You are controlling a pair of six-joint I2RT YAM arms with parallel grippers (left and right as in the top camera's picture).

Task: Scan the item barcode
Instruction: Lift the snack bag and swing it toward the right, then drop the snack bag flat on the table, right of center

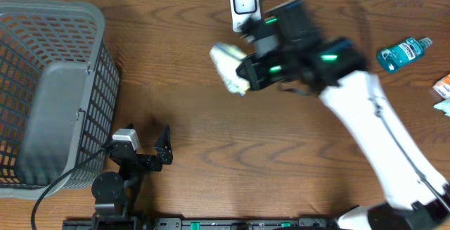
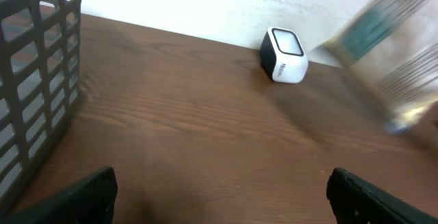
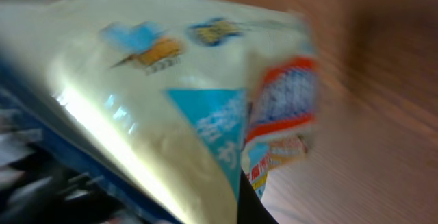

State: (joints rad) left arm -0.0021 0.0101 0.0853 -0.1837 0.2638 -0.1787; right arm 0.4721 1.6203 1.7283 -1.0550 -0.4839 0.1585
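Gripping cream packet [image 1: 226, 65], right gripper [image 1: 246, 73] clamped on it, lifted off table [image 1: 232, 163], just beside white scanner [image 1: 244, 5] at back edge. Packet print blue, orange, red; lettering blurred, unreadable. Left gripper [image 2: 220, 193] spread wide, empty, near front edge beside basket [image 1: 70, 12]. Bare wood between arms.

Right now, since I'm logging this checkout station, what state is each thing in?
pale yellow plastic packet: held off the table, blurred.
right gripper: shut on the packet.
left gripper: open, empty.
white box-shaped scanner: standing on the table, untouched.
grey plastic mesh basket: upright, nothing seen inside.
teal mouthwash bottle: lying on its side.
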